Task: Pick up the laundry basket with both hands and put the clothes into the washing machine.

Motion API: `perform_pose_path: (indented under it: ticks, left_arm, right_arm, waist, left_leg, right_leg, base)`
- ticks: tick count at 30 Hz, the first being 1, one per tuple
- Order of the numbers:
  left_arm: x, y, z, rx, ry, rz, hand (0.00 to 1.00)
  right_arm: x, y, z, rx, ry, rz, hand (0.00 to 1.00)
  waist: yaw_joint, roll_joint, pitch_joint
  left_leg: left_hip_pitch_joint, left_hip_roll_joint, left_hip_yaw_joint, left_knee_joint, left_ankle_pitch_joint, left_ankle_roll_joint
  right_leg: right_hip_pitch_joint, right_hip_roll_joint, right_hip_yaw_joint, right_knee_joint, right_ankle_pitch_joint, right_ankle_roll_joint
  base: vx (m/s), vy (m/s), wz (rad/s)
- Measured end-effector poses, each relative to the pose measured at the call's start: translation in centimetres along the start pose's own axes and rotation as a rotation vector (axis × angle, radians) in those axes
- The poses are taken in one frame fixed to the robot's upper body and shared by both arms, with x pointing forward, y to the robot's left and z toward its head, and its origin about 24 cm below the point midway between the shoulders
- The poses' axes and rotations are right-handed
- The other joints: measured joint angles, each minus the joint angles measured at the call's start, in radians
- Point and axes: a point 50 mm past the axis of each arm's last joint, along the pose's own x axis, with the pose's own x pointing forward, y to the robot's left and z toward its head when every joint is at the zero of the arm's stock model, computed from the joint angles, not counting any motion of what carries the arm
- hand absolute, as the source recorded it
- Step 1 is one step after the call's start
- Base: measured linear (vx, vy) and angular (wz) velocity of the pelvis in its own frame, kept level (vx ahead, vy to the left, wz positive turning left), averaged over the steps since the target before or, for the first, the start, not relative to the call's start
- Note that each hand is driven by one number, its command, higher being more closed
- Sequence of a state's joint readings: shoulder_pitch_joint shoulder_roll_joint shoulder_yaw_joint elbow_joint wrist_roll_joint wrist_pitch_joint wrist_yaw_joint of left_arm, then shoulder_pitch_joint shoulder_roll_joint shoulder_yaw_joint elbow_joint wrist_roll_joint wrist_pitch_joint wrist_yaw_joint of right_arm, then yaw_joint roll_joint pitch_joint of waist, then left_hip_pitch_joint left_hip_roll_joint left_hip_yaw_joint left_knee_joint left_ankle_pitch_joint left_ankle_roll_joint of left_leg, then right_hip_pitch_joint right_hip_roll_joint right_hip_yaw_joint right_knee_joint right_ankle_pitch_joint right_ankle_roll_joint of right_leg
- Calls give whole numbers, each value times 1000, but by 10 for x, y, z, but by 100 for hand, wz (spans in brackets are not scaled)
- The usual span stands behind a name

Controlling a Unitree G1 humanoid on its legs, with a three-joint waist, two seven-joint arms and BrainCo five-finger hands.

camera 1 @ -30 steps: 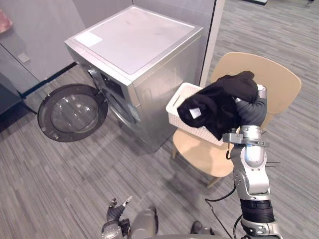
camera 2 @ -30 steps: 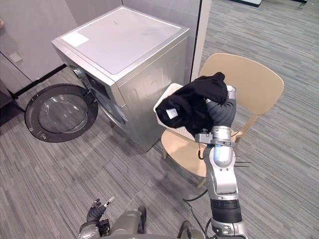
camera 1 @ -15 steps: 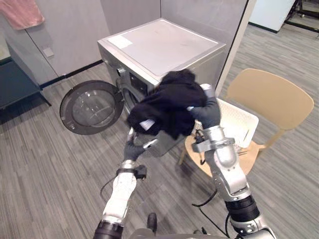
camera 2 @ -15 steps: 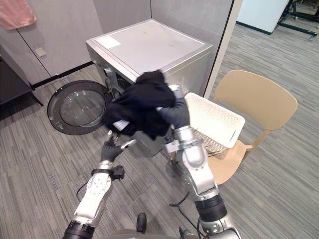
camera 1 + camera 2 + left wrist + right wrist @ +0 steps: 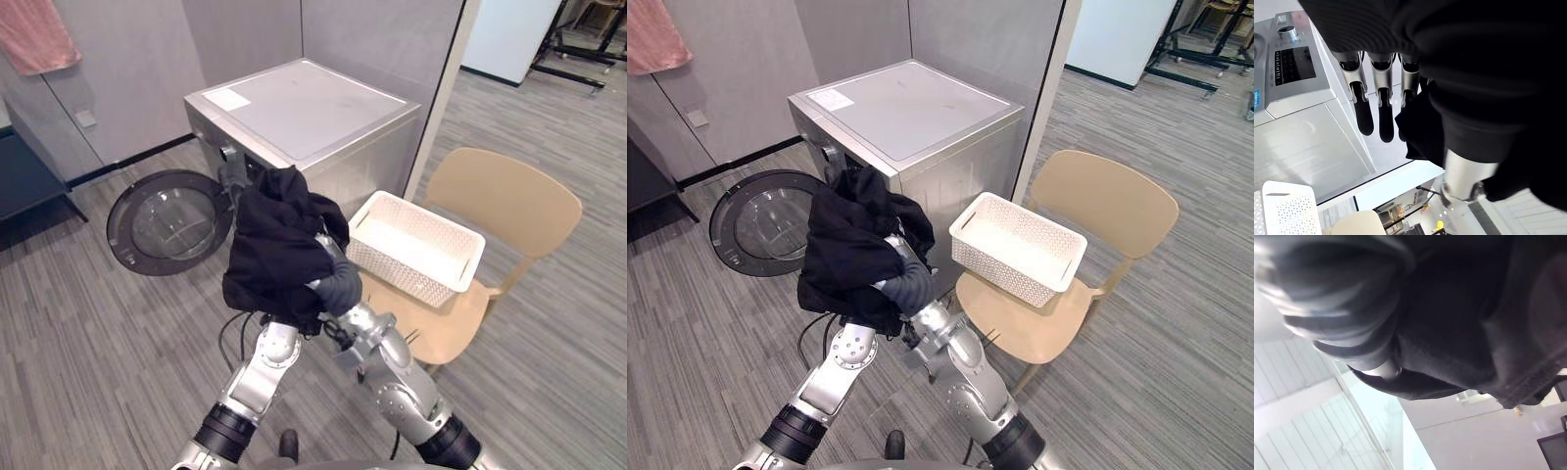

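My right hand [image 5: 338, 284] is shut on a black garment [image 5: 277, 243], which hangs bunched over it in front of the silver washing machine [image 5: 313, 113]. The garment hides the drum opening. The machine's round door [image 5: 168, 223] stands open to the left. My left arm rises from below behind the garment. My left hand [image 5: 1382, 83] has its fingers nearly straight beside the black cloth, close to the machine's control panel [image 5: 1295, 66]. A white laundry basket [image 5: 416, 245] rests on the beige chair [image 5: 505, 201] to the right, with nothing showing inside it.
A grey wall and a partition stand behind the machine. A pink cloth [image 5: 34, 39] hangs at the upper left above a dark cabinet [image 5: 24, 176]. Striped grey carpet [image 5: 88, 343] lies open in front of the door.
The camera has shifted. My right hand has carried the garment down and left, up to the machine's front. My left arm has risen behind the cloth.
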State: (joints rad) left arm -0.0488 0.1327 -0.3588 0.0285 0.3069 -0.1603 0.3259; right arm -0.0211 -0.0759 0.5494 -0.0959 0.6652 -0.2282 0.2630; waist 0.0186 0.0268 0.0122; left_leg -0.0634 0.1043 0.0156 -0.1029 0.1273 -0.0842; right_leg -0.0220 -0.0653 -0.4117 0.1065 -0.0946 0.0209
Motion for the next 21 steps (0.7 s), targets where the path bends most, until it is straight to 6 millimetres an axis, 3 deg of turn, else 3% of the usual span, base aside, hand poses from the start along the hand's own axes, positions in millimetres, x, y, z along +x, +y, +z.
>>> perform_pose_path:
  ticks: [3, 7, 14, 21]
  left_arm:
    - [-5, 7, -8, -28, 50, 26, 100]
    - [-5, 20, -15, -76, 88, 92, 100]
    - [-23, 35, -34, -149, 203, 207, 100]
    - [-39, 61, -51, -218, 294, 368, 100]
  right_arm:
    - [-20, -31, -8, -55, 78, -170, 0]
    - [-39, -56, -7, -149, 121, -341, 0]
    - [-50, -82, 23, -426, 89, -531, 0]
    - [-69, -102, 65, -531, -75, -763, 0]
  waist:
    - [1, 0, 0]
    - [0, 0, 0]
    - [-1, 7, -13]
    - [-2, 14, -22]
  left_leg:
    - [-3, 0, -2, 0, 0, 0]
    - [-6, -1, -4, 0, 0, 0]
    - [-6, 1, -4, 5, 0, 0]
    - [-1, 3, -8, 1, -1, -1]
  right_leg:
    - [0, 1, -1, -3, 0, 0]
    - [-1, 2, -2, -3, 0, 1]
    - [-1, 10, -1, -3, -1, 2]
    - [-1, 9, -1, 15, -13, 8]
  base:
    - [7, -3, 1]
    - [30, -5, 1]
    - [26, -12, 0]
    - [0, 0, 0]
